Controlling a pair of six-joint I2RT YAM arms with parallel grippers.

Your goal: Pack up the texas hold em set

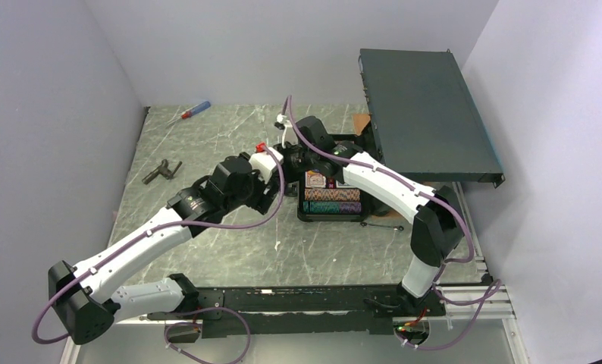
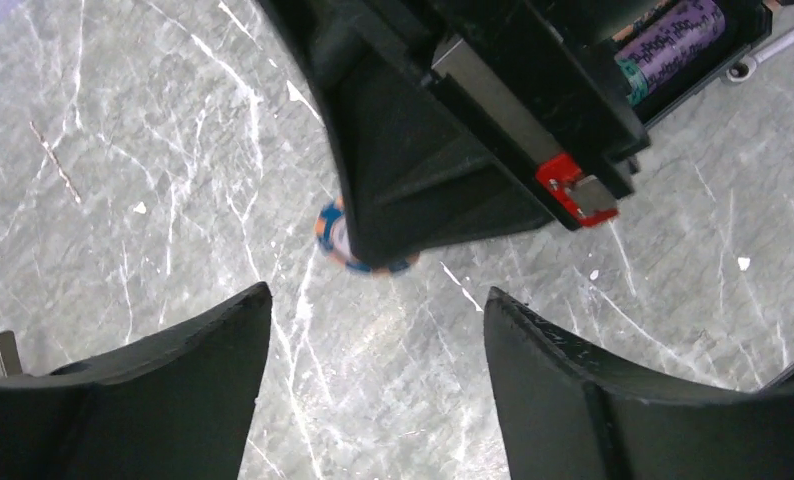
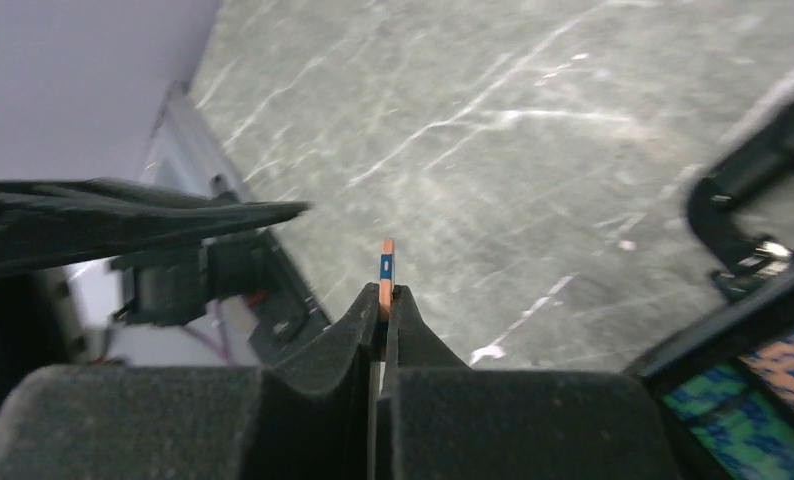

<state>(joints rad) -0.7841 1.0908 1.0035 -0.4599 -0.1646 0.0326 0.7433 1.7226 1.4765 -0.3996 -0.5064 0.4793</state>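
Note:
The texas hold em set's dark case (image 1: 327, 218) lies open at mid-table, with rows of striped chips (image 1: 331, 196) inside. My right gripper (image 3: 384, 295) is shut on one orange-and-blue poker chip (image 3: 386, 268), held edge-up above the grey table just left of the case (image 3: 751, 315). In the left wrist view that chip (image 2: 335, 238) peeks out from under the right gripper's black fingers (image 2: 423, 190). My left gripper (image 2: 378, 300) hangs open just short of it, with nothing between its fingers. A purple chip stack (image 2: 673, 35) shows in the case corner.
A large flat dark rack box (image 1: 427, 114) stands tilted at the back right, beside the case. A red-and-blue screwdriver (image 1: 194, 111) lies at the back left, a dark metal piece (image 1: 161, 172) at the left, and a thin metal tool (image 1: 381, 224) by the case's front.

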